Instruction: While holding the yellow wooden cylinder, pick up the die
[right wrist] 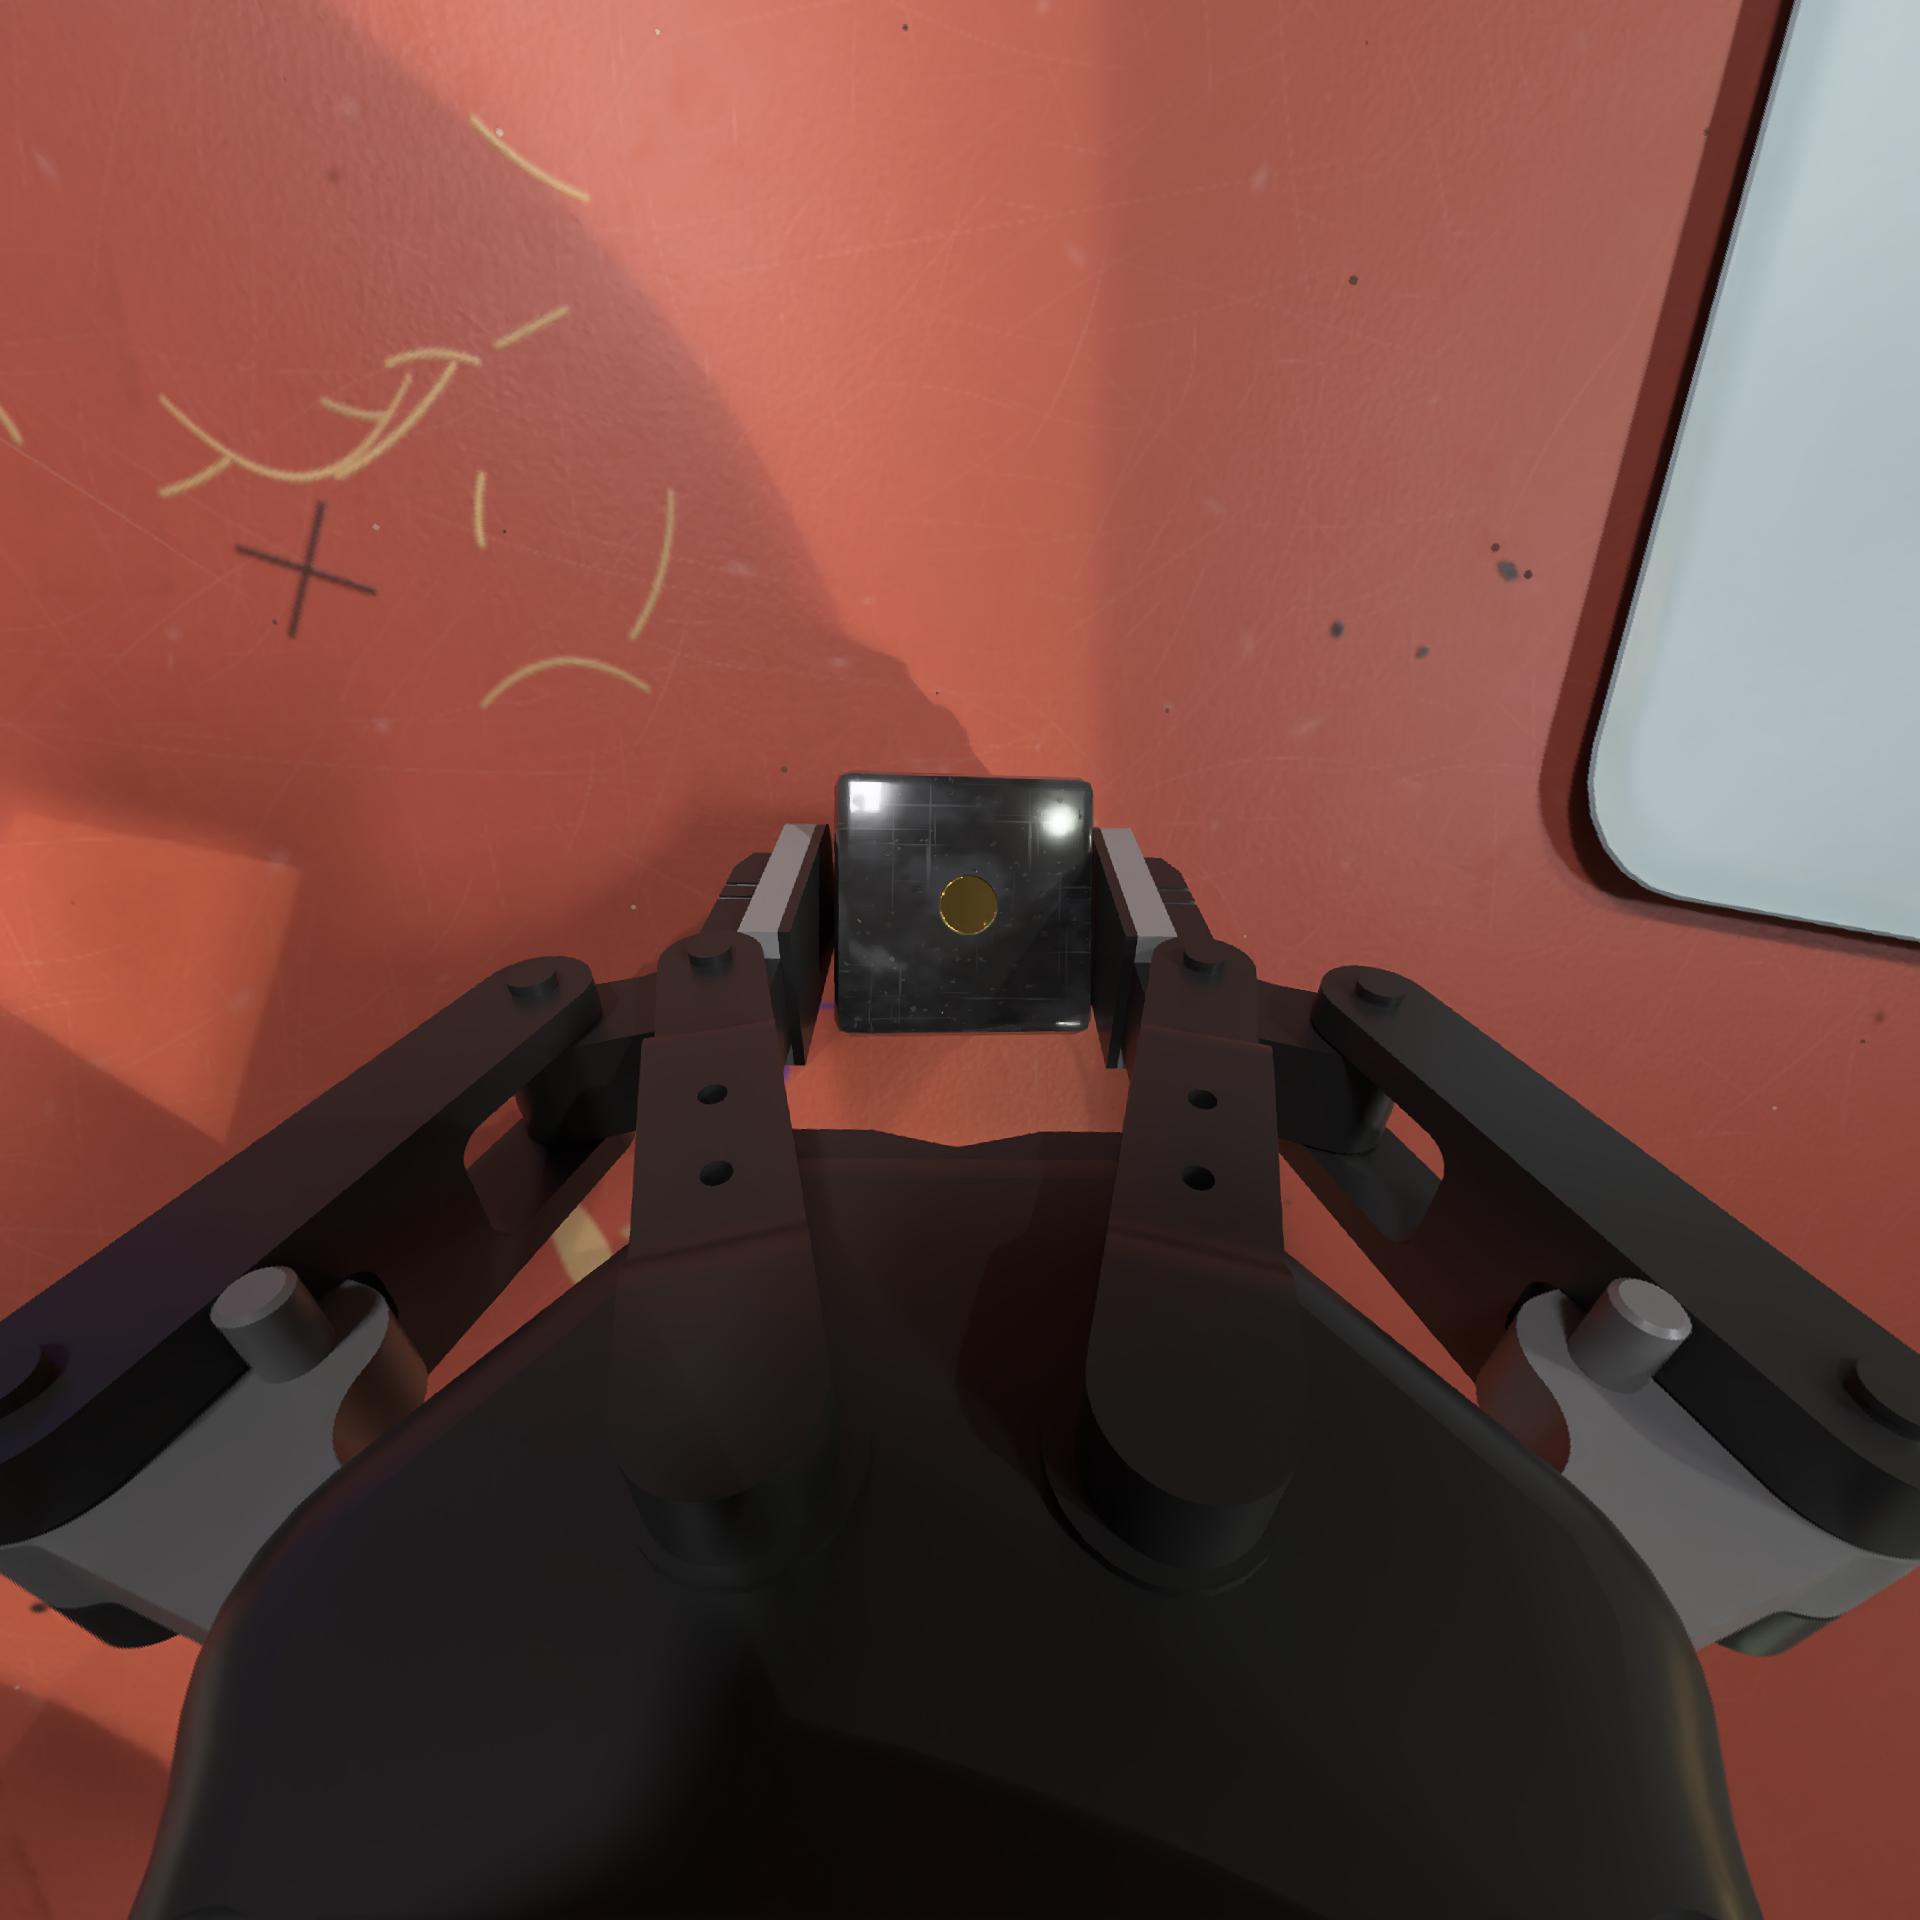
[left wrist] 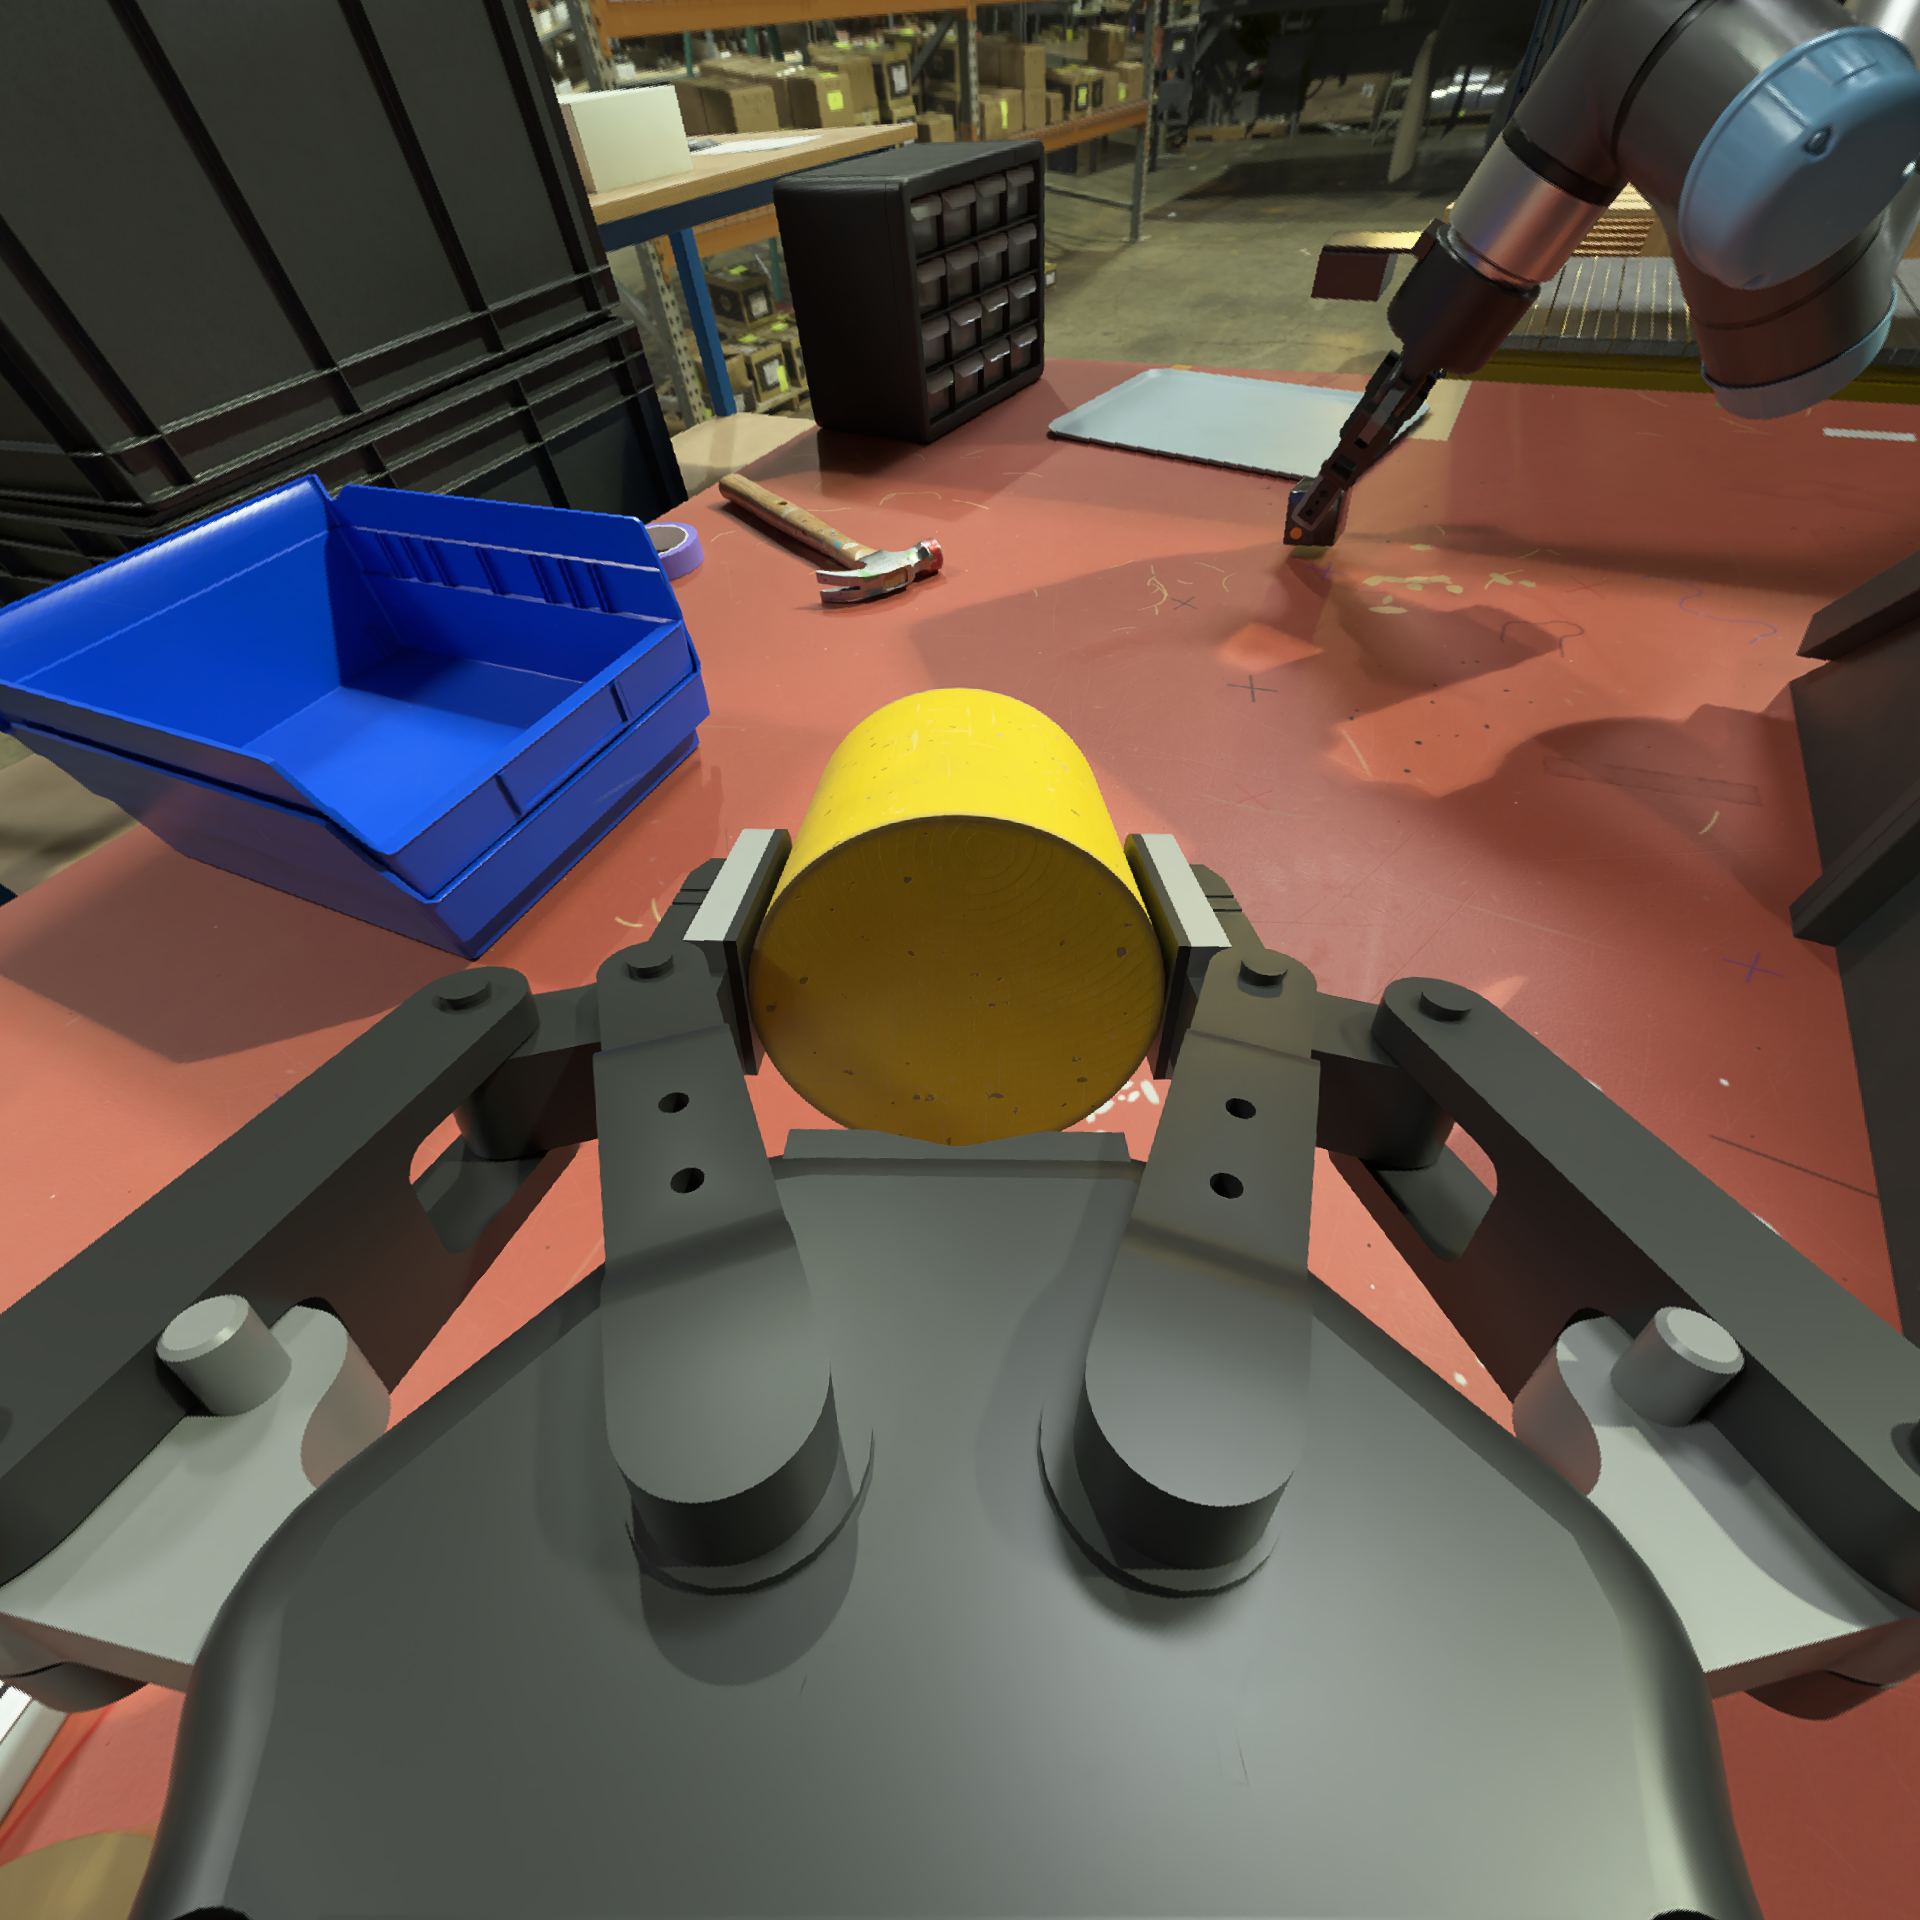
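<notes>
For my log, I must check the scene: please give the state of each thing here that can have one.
Left gripper: shut on yellow wooden cylinder, held off the table.
Right gripper: around black die, contact unclear.
Blue plastic bin: empty.
Grey flat tray: empty.
Wooden-handled hammer: lying flat.

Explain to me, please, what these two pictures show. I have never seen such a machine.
Two robot arms work at a red table. Each picture comes from a camera on one arm's wrist, looking along its two fingers. The left gripper holds a yellow wooden cylinder. The right gripper has a black die between its fingers, close to the table. Farther off lie blue bins, a hammer, a grey tray and a small drawer cabinet.
</notes>
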